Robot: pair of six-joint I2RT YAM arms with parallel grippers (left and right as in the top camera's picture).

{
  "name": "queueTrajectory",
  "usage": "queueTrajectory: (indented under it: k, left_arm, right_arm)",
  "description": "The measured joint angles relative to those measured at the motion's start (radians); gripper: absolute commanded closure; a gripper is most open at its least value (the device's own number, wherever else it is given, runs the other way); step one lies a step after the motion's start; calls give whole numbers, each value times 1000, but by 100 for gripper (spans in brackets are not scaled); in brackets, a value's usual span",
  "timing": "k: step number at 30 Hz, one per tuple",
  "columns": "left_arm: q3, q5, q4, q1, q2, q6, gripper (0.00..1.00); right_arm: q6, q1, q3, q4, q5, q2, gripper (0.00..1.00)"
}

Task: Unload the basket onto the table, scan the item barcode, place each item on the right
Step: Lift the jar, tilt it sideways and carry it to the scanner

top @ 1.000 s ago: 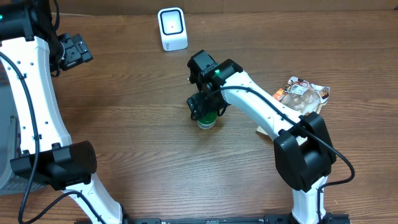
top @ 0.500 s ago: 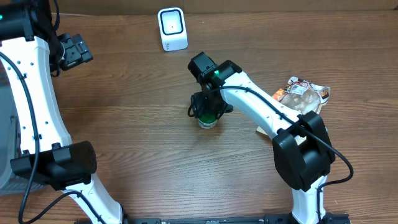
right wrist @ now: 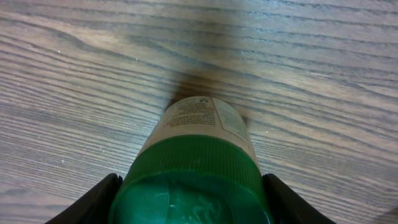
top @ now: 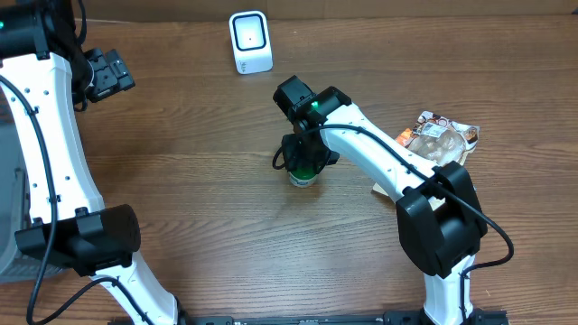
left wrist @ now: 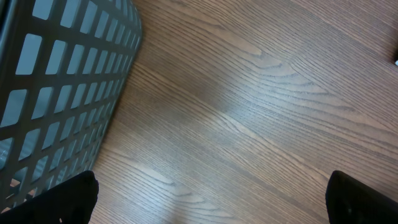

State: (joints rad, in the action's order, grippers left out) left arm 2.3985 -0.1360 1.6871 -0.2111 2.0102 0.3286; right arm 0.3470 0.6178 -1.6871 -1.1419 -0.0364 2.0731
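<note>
The item is a small bottle [top: 302, 178] with a green ribbed cap and a pale printed label [right wrist: 199, 118], standing upright on the wooden table near its middle. No barcode can be made out on the label. My right gripper [right wrist: 193, 200] comes down over it, and its black fingers [right wrist: 93, 202] press against both sides of the cap. The white scanner [top: 250, 41] stands at the table's far edge, well apart from the bottle. Over the far left of the table, my left gripper [top: 108, 74] hangs open with nothing in it; only bare wood shows between its fingertips [left wrist: 74, 199].
A snack packet [top: 440, 135] lies to the right of the bottle, beside the right arm. A grey mesh basket [left wrist: 62, 93] stands at the table's left edge, under the left wrist.
The right gripper's fingers have closed in on the bottle's cap and the wrist has sunk slightly over it. The left arm has not moved.
</note>
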Motion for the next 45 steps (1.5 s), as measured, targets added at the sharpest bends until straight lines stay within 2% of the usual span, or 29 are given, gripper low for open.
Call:
queueTrajectory:
  k: [4, 9, 14, 23, 32, 39, 45]
  left_arm:
    - [0, 0, 0, 0, 0, 0, 1]
    - [0, 0, 0, 0, 0, 0, 0]
    - [0, 0, 0, 0, 0, 0, 0]
    - [0, 0, 0, 0, 0, 0, 1]
    - [0, 0, 0, 0, 0, 0, 0]
    - [0, 0, 0, 0, 0, 0, 0]
    - [0, 0, 0, 0, 0, 0, 0]
  right_arm:
    - [-118, -1, -2, 10, -43, 0, 58]
    - [-404, -1, -2, 26, -254, -18, 58]
    - [-575, -4, -2, 27, -423, -82, 58]
    - [-719, -69, -2, 29, -735, -169, 58]
    - [-843, -237, -2, 43, -1035, -271, 57]
    - [-864, -283, -2, 59, -1112, -356, 57]
    - [-867, -275, -2, 81, -1065, -377, 57]
